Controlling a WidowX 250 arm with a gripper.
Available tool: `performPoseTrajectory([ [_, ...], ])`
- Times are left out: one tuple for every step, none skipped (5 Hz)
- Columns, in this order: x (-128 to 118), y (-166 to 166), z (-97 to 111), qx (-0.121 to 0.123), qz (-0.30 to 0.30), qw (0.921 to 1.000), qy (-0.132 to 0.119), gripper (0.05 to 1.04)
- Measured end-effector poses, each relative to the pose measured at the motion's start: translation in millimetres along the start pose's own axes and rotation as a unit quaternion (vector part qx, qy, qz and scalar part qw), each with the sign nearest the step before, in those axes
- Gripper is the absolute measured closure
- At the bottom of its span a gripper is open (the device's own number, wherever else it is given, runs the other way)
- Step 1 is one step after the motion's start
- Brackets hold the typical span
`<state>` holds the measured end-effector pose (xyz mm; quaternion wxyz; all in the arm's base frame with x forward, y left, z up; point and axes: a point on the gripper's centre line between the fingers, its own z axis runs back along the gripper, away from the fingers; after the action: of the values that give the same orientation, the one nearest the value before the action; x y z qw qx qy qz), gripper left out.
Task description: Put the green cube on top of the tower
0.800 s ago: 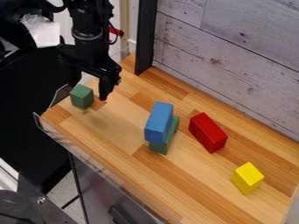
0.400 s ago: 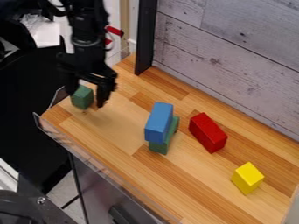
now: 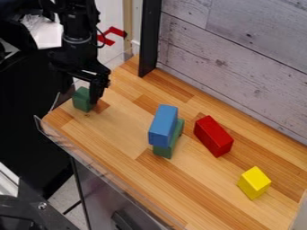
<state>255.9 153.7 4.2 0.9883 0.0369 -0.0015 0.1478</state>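
1 grn cube (image 3: 81, 100), 2-blk tower (image 3: 162, 126)

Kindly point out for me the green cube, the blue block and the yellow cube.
Green cube (image 3: 80, 102): camera view, side face.
Blue block (image 3: 164, 121): camera view, upper face.
Yellow cube (image 3: 256, 179): camera view, upper face.

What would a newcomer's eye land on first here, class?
Probably the blue block, perched on a green block mid-picture. Next, the red block and yellow block towards the right, then the black pincer at the green cube near the table's left end.
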Motion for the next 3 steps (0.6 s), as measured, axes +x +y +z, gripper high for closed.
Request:
performPoseTrajectory([
  [2, 0, -1, 0.009, -0.004, 0.9999, -0.006, 0.085],
  [1, -3, -4, 0.008, -0.012, 0.9999, -0.007, 0.085],
  [1, -9, -13, -0.012, -0.025, 0.9996, -0.004, 0.085],
])
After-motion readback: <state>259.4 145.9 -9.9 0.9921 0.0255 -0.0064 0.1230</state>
